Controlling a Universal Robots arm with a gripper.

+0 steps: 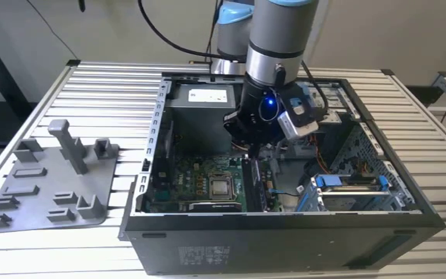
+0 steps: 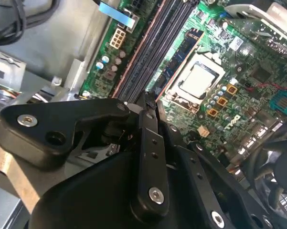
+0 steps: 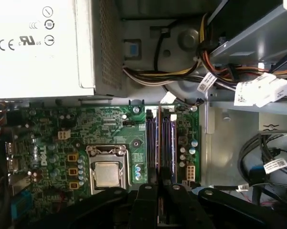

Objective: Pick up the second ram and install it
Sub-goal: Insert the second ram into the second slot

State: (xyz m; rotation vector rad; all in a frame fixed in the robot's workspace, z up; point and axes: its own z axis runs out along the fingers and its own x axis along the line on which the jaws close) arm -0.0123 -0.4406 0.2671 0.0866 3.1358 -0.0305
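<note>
My gripper [image 1: 250, 152] is down inside the open computer case [image 1: 285, 218], over the long black memory slots [image 3: 170, 143] beside the processor socket [image 3: 107, 174]. In the first wrist view the second ram [image 3: 158, 143] shows edge-on as a thin strip. It runs out from between my fingers [image 3: 145, 193] and lies in line with the slots. The gripper [image 3: 159, 188] is shut on it. In the second wrist view the black fingertips [image 2: 145, 102] meet just above the near end of the slots [image 2: 153, 43]. How deep the ram sits in a slot is hidden.
A grey plastic holder [image 1: 49, 186] with an upright post [image 1: 68, 145] lies on the slatted table at the exterior view's left. Inside the case are the power supply [image 3: 38, 47], bundles of cables [image 3: 181, 71] and a blue drive bay [image 1: 347, 183].
</note>
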